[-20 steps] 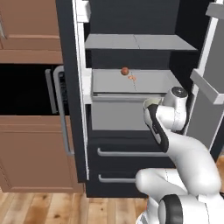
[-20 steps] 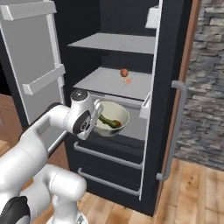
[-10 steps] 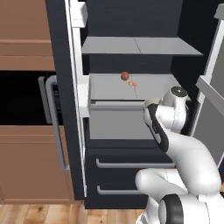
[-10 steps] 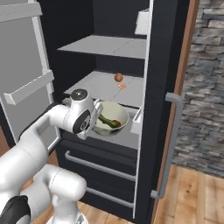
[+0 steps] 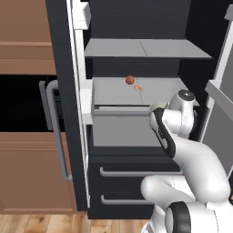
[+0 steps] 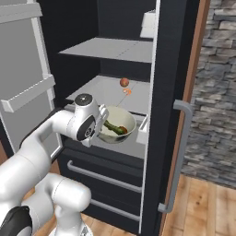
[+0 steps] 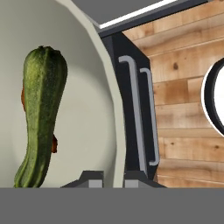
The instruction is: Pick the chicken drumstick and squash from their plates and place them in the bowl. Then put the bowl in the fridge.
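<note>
My gripper (image 6: 101, 132) is shut on the near rim of the pale grey-beige bowl (image 6: 118, 123) and holds it level in front of the open black fridge (image 6: 168, 69), just above the lower shelf's front edge. The long green squash (image 6: 112, 127) lies in the bowl, and the reddish-brown chicken drumstick (image 6: 123, 131) peeks out beside it. In the hand view the squash (image 7: 42, 109) rests against the bowl's wall (image 7: 85, 127), a sliver of drumstick (image 7: 54, 144) shows behind it, and the fingertips (image 7: 92, 178) pinch the rim. The plates are out of view.
A small orange-red ball (image 5: 129, 80) lies on the fridge's middle shelf (image 5: 113, 93), behind the bowl. Two drawers with silver bar handles (image 5: 136, 172) sit below. The fridge door (image 6: 27, 87) stands open on the left, and a wooden cabinet (image 5: 22, 41) flanks the fridge.
The whole picture has grown and shifted: the base has driven closer to the fridge. The bowl stays in my gripper and now hangs nearer the shelf front.
</note>
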Controlling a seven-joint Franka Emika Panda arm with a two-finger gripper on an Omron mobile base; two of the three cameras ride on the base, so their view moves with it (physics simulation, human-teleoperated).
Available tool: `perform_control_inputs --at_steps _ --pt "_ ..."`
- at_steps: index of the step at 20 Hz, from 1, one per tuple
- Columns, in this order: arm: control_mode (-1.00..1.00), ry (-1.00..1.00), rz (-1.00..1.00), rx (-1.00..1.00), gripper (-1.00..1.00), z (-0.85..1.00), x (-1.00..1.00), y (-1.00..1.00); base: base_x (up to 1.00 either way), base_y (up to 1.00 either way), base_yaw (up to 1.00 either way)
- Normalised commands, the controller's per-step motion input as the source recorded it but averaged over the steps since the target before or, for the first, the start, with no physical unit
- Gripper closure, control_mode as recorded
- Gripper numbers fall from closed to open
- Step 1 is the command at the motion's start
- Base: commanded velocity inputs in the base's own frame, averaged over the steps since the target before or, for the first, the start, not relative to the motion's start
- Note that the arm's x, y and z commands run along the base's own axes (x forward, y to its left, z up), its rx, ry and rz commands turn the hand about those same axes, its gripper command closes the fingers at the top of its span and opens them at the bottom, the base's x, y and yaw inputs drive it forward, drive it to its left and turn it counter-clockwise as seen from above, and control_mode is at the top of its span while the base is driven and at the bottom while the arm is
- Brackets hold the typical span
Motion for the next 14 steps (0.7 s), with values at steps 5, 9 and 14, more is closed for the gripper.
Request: perform_control_inputs --at_steps 5,9,14 --pt "1.00 0.00 0.00 0.00 1.00 0.00 0.00 0.00 0.14 0.02 0.00" --pt "1.00 0.00 0.00 0.00 1.00 0.00 0.00 0.00 0.00 0.00 0.00" --pt "1.00 0.00 0.00 0.00 1.00 0.00 0.00 0.00 0.00 0.00 0.00"
